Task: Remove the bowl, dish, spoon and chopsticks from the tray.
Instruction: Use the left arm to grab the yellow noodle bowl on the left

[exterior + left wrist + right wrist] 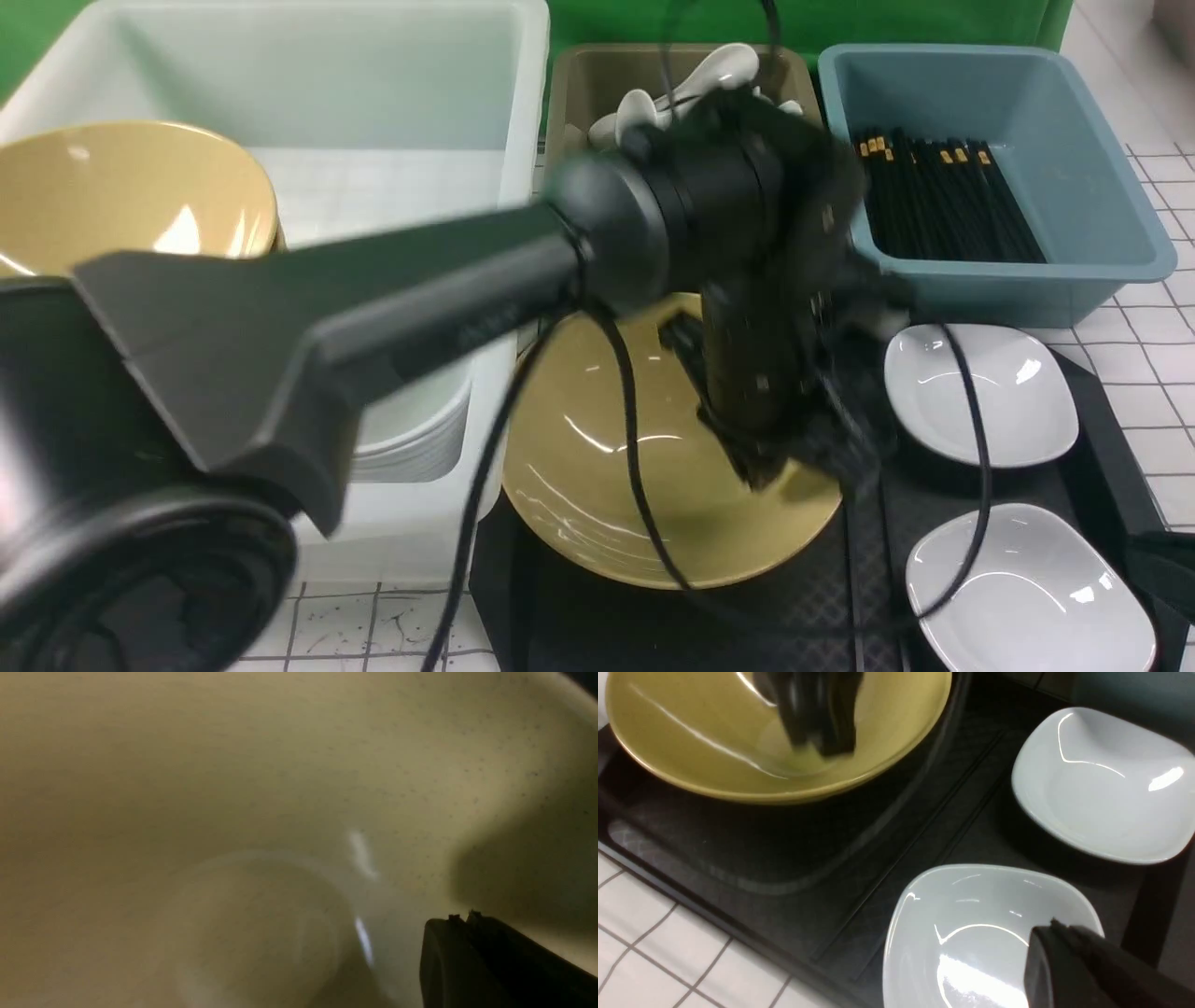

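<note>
The mustard-yellow bowl (597, 485) sits on the black tray (597, 625), so its clearing is undone. Two white squarish dishes, a far one (980, 392) and a nearer one (1032, 593), also rest on the tray, beyond the divider from the bowl, and have yet to go. No spoon or chopsticks show on the visible part of the tray; white spoons (733, 65) lie in the brown tub (581, 93) and black chopsticks (952, 201) in the blue tub (999, 75), which suggests the small utensils are dealt with, though the left arm hides part of the tray. The left gripper (460, 919) is over the bowl's inside with its fingertips together, apparently gripping nothing. The right gripper (1057, 928) is closed and empty near the nearer dish. The bowl and both dishes look to be what remains.
</note>
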{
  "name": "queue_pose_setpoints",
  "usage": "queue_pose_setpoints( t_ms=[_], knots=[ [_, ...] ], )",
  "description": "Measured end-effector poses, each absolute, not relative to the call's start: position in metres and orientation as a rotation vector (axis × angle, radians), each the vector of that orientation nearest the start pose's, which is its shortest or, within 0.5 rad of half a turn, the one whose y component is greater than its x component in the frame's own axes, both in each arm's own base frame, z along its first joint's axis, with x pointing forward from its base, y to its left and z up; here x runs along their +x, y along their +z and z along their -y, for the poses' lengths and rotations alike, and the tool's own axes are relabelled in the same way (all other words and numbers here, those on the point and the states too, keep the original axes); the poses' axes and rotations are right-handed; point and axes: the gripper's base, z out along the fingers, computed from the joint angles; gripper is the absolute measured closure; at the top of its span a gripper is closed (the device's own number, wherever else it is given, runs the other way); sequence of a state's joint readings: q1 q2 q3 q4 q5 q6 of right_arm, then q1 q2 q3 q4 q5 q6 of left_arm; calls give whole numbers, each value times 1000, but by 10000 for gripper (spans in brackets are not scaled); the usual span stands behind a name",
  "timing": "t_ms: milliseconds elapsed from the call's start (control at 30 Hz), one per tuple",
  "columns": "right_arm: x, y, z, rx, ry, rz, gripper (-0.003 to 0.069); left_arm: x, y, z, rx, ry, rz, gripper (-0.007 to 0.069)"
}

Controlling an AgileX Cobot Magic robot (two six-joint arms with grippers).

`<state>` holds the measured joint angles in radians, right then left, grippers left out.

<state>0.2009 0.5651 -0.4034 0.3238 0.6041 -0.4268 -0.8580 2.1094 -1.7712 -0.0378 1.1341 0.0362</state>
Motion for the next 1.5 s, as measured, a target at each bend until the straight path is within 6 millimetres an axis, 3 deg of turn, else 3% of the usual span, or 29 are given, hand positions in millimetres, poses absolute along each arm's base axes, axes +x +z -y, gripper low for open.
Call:
queue_pose_setpoints(
  t_ms=[133, 300, 400, 467, 567, 633, 700, 767, 900, 1000, 1100, 1233, 1367, 1500],
  knots=[
    [99, 256, -37, -493, 226, -2166, 610, 283, 205, 346, 1236, -294, -2717, 636],
    [99, 256, -37, -493, 226, -2166, 610, 276, 211, 361, 1193, -598, -2692, 636],
    [99, 256, -37, -493, 227, -2167, 610, 274, 217, 365, 1234, -676, -2646, 636],
    [99, 255, -37, -494, 228, -2169, 610, 277, 227, 362, 1255, -650, -2626, 630],
    [99, 255, -37, -498, 230, -2179, 610, 289, 264, 340, 1305, -486, -2577, 589],
    [99, 255, -37, -499, 231, -2179, 610, 294, 277, 331, 1308, -413, -2557, 565],
    [99, 255, -37, -498, 231, -2179, 610, 309, 301, 308, 1281, -226, -2499, 487],
    [99, 255, -37, -498, 231, -2179, 610, 320, 308, 294, 1248, -130, -2485, 400],
    [99, 255, -37, -498, 231, -2179, 610, 343, 288, 282, 1216, -30, -2523, 236],
    [99, 255, -37, -498, 231, -2179, 610, 355, 264, 280, 1218, 1, -2571, 174],
    [99, 255, -37, -498, 231, -2179, 610, 361, 242, 283, 1245, 11, -2615, 158],
    [99, 255, -37, -498, 231, -2179, 610, 363, 218, 289, 1387, -30, -2615, 189],
    [99, 254, -37, -498, 232, -2180, 610, 364, 200, 292, 1533, -30, -2576, 281],
    [98, 251, -37, -497, 231, -2187, 607, 365, 207, 291, 1529, -80, -2568, 395]
  ],
)
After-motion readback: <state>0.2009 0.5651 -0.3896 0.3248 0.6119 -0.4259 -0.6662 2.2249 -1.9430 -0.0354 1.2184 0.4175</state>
